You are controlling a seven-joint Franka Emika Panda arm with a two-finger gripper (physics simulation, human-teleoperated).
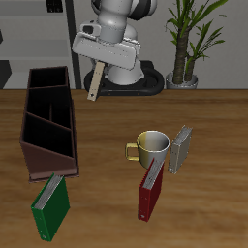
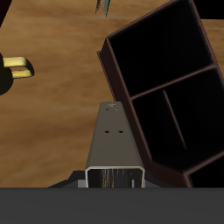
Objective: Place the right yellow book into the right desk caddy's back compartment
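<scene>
Fingers of the gripper (image 1: 95,66) are clamped on the right yellow book (image 1: 95,81), a slim olive-yellow volume that hangs below them in the air, tilted a little off upright, with its lower end free; the wrist view looks straight down the length of this book (image 2: 112,144), its grey-white page edges showing between the covers nearest the camera; the book is raised well clear of the wooden table (image 1: 194,218) and hangs beside the back end of the right desk caddy (image 1: 48,145), a long dark-brown open-topped box split by slanted dividers; the back compartment (image 1: 48,77), the end bay farthest from the table's front edge, looks empty, and in the wrist view that bay (image 2: 157,48) lies at the lower right edge, mostly out of view; judging from this, the pick-up and lift are done and the book is close to its goal, but it is not yet over the bay; what remains is to bring it above the opening, lower it between the walls and let go; elsewhere on the table stand a yellow mug (image 1: 150,147), a second slim book (image 1: 181,150) beside it, a red book (image 1: 151,189) and a green book (image 1: 51,206) leaning at the caddy's front end.
</scene>
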